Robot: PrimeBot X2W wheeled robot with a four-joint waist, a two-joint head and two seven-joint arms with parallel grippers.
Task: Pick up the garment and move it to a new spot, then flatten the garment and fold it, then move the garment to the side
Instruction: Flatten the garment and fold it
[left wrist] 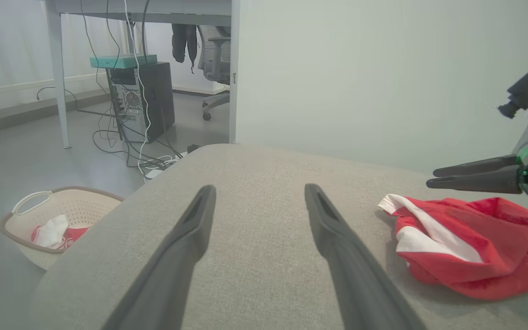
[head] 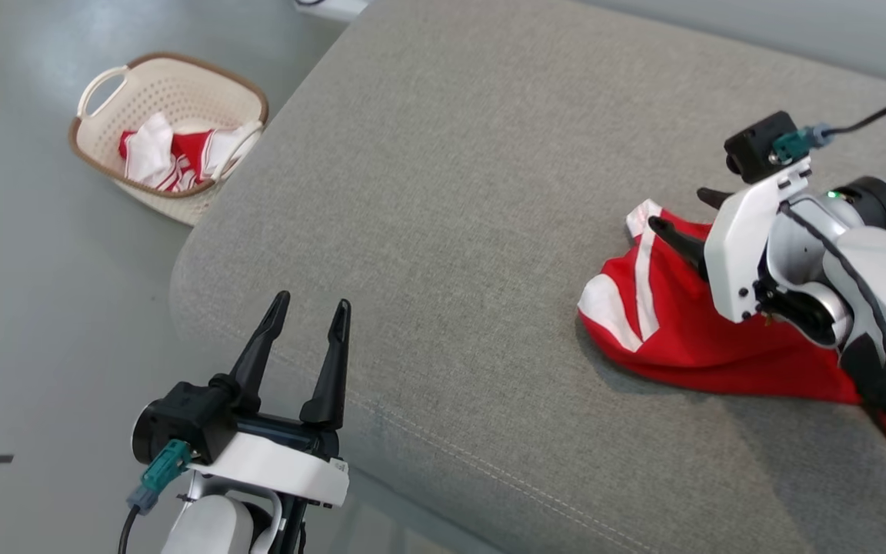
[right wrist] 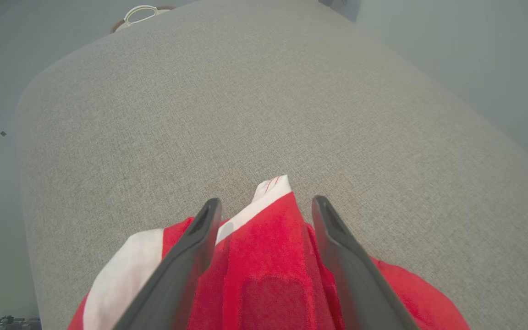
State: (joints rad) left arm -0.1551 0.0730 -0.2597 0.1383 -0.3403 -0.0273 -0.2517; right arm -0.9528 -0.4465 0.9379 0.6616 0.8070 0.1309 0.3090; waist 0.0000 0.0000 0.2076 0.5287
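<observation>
Garment [head: 666, 331]: red and white, crumpled on my right part of the grey cushion [head: 451, 192]. Right gripper [head: 677, 209]: over it, spread wide astride a fold, clamping nothing. Left gripper [head: 312, 302]: wide apart, empty, at cushion's near edge. Basket [head: 97, 146]: on floor [head: 28, 308], with more red-and-white cloth [head: 174, 158].

- Garment [head: 681, 323] on the cushion [head: 451, 192], near its right edge.
- Right gripper [head: 678, 209] over the garment.
- Left gripper [head: 313, 300] at the near left edge.
- Basket [head: 204, 65] on the floor by the far left corner, perhaps touching; clothes [head: 174, 158] inside.
</observation>
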